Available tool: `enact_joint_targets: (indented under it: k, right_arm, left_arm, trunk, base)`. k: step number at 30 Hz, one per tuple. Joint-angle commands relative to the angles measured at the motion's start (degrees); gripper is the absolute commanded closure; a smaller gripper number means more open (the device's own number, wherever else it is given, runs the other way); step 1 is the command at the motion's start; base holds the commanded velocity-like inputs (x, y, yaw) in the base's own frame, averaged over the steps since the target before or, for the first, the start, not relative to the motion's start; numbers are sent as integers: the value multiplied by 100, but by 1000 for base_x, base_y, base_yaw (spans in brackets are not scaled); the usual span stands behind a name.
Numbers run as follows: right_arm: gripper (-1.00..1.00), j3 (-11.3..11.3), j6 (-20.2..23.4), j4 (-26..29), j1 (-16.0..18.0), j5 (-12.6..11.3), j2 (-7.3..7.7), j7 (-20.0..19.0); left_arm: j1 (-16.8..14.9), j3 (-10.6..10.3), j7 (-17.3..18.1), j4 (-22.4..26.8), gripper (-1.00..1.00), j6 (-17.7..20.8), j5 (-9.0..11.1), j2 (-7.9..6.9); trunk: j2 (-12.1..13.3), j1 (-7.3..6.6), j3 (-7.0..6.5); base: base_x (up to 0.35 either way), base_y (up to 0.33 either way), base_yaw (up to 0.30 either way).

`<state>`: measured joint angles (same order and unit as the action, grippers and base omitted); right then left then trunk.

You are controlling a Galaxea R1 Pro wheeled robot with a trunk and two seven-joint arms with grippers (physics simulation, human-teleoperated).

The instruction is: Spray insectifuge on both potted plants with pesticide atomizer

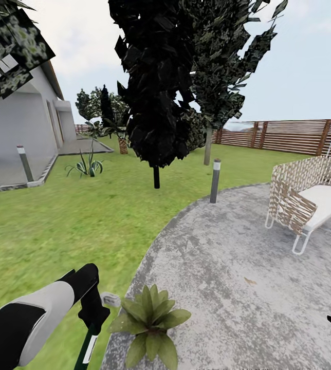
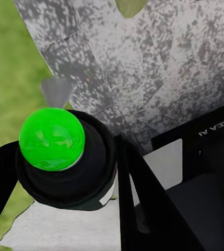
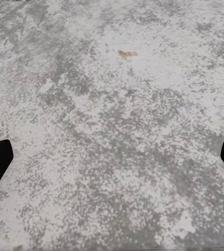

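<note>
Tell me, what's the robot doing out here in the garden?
Its left gripper holds the pesticide atomizer, a dark green bottle with a bright green top, right beside a small potted plant at the edge of the grey patio. The right gripper hangs open over the bare paving, holding nothing.

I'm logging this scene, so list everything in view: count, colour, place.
Atomizer: one, dark green, bright green cap, in left gripper.
Potted plant: one, olive-green, patio edge, beside left gripper.
Patio: one, grey, round, right.
Lawn: green, left and behind.
Bollard lamps: two, grey, one at patio edge, one by house.
Trees: several, dark, centre.
Agave: one, striped, on lawn.
Chair: one, woven, white cushion, right.
Fence: brown slats, far right.
House: grey, left.
Left gripper: black, shut on atomizer.
Right gripper: black, open over patio.
</note>
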<state>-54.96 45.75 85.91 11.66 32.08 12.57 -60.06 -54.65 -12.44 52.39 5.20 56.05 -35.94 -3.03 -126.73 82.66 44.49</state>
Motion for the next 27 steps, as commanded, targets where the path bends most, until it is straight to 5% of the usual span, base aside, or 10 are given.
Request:
enact_joint_targets:
  k: [1, 7, 27]
  right_arm:
    - [-100, -6, 22, 5, 7, 52, 0, -58]
    - [-100, -6, 22, 5, 10, 52, 0, -58]
    - [-100, -6, 22, 5, 9, 52, 0, -58]
  left_arm:
    - [-1, -56, 52, 13, 100, 29, -1, -4]
    - [0, -424, 53, 8, 100, 29, -1, -16]
    - [1, -469, 61, 69, 100, 27, 8, -5]
  trunk:
    - [-3, -1, 6]
    - [-3, -1, 6]
    - [-83, 43, 42]
  base:
    - [0, 0, -251]
    - [0, 0, -229]
    - [0, 0, -14]
